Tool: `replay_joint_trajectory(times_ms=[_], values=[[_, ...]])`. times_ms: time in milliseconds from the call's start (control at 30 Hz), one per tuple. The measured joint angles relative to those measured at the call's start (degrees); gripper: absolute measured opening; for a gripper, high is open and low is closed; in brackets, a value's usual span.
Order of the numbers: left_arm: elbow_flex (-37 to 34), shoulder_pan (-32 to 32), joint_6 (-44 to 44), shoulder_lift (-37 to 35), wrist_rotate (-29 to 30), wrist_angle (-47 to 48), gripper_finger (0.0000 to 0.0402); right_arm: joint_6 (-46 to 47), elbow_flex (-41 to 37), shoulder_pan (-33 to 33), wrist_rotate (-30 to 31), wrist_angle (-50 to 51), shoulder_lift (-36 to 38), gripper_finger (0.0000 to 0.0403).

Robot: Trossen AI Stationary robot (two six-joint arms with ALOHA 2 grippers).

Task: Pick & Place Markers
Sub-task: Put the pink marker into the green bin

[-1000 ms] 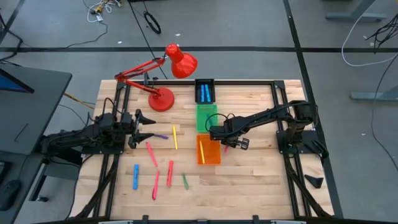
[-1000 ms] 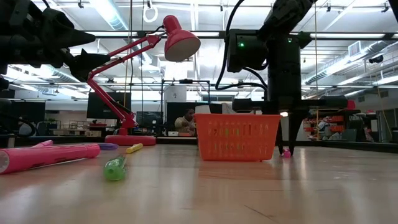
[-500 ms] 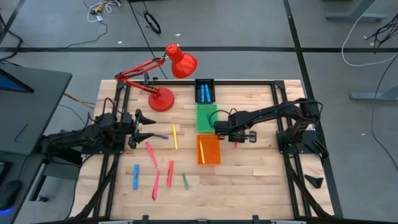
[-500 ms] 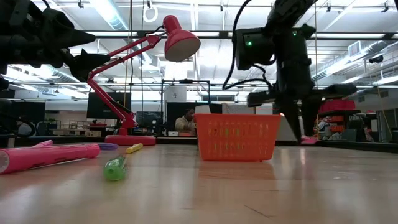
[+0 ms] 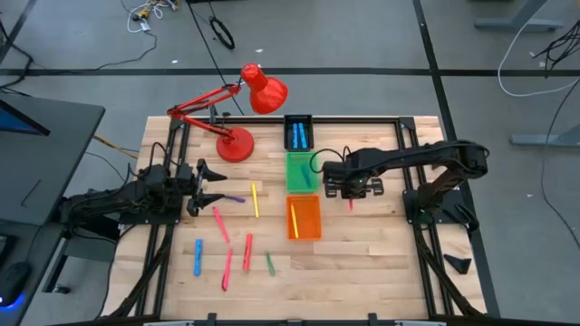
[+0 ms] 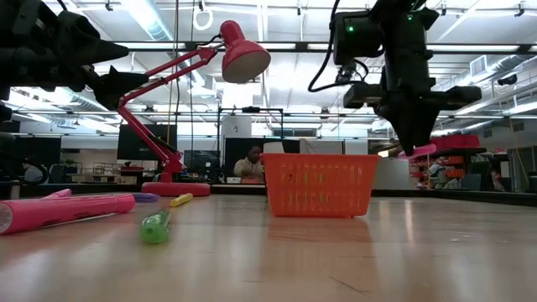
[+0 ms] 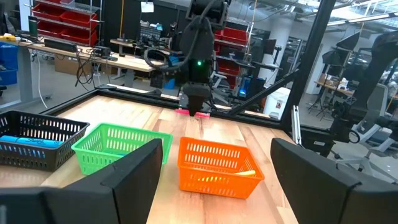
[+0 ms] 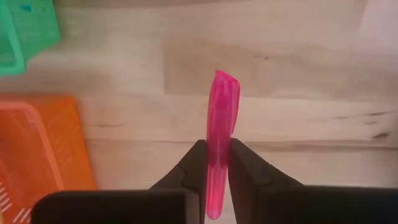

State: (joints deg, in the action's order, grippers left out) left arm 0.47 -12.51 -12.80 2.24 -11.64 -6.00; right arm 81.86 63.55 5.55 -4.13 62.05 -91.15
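My right gripper [image 5: 352,190] hangs above the table, right of the green tray [image 5: 301,170], shut on a pink marker [image 8: 222,118]. That marker shows below the fingertips in the low view [image 6: 417,152]. Several more markers lie flat on the wood at the near left: purple [image 5: 235,198], yellow [image 5: 255,200], pink [image 5: 220,224], blue [image 5: 198,257], green [image 5: 269,263]. The black tray [image 5: 298,133] holds blue markers, and the orange tray [image 5: 304,217] holds a yellow one. My left gripper [image 5: 213,186] waits open at the table's left, pointing level toward the trays. My right gripper pinches the pink marker's two sides [image 8: 216,158] between its two fingers [image 8: 198,163], closer to one end. The fingers point down and lie across the marker. It is lifted clear of the table, nearly level, its longer part [image 5: 350,206] sticking out toward the far edge.
A red desk lamp [image 5: 237,143] stands at the far left, its shade [image 5: 263,89] past the far edge. The three trays form a row down the table's middle. Bare wood lies right of the trays and along the near edge. A person [image 6: 250,164] sits in the room behind.
My right gripper has risen from the table beside the orange tray, gone toward the far and right edges, and rolled about its pointing line. The pink marker, on the table a second ago, is lifted clear and has turned with the gripper.
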Motion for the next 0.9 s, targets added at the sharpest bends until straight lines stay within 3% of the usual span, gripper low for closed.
replay_joint_trajectory(times_ms=[467, 900], values=[[0.00, 0.02, 0.02, 0.00, 0.00, 0.00, 0.0307, -2.47, 0.62, 2.31, 0.03, 2.50, 1.86, 0.0045], [-0.02, 0.00, 0.00, 0.00, 0.00, 0.00, 0.0307, -3.00, 14.03, 5.31, 1.83, 5.05, -6.13, 0.0045]])
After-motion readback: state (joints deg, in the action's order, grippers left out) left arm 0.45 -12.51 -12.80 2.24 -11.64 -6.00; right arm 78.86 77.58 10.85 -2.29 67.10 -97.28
